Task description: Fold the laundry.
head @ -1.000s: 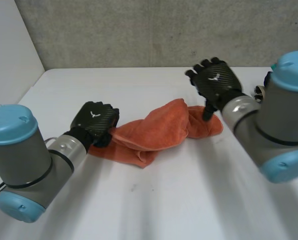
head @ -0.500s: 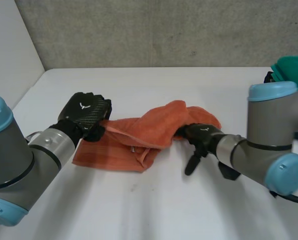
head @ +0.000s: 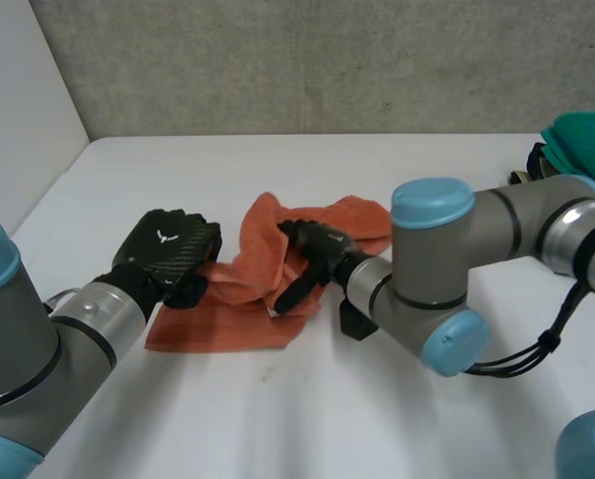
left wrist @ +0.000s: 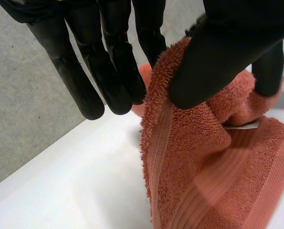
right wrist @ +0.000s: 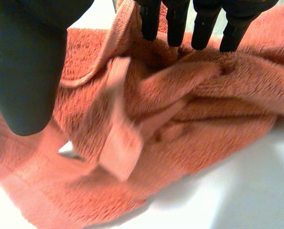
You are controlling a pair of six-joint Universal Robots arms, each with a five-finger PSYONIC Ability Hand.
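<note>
Head view: the left robot hand [head: 168, 244] is pinching an edge of the orange towel [head: 218, 324]. The right robot hand [head: 315, 245], open, is pressing into its middle folds.

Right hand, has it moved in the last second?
Yes. The right hand came nearer from the table's far edge and leftward, onto the orange towel's middle.

Salmon-orange towel [head: 218, 324] with a ribbed band, white table [head: 307, 419], green cloth [head: 587, 140], grey wall [head: 327, 60]
</note>
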